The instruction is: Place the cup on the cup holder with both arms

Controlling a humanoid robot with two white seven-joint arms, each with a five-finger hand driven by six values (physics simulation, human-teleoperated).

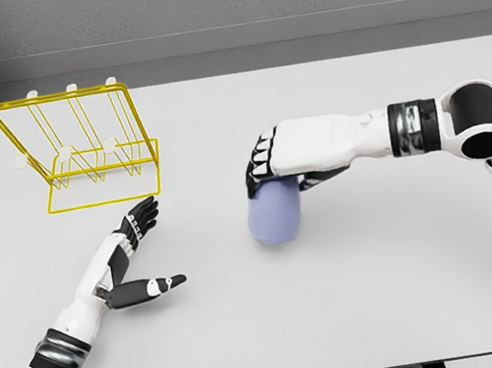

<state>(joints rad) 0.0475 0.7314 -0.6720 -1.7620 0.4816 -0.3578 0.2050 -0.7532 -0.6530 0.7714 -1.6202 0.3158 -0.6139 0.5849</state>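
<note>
Cup holder point(83, 148) far left on table point(410, 289); cup point(275, 215) centre-right, well apart.

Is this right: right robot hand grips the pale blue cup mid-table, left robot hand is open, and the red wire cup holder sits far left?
No, one slip. The wire cup holder is yellow, not red, as the head view shows. The rest holds: right robot hand grips the pale blue cup, left robot hand is open.

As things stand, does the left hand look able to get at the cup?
Probably yes. The left hand lies open on the table with bare surface between it and the cup; only the right hand grips the cup's top.
</note>
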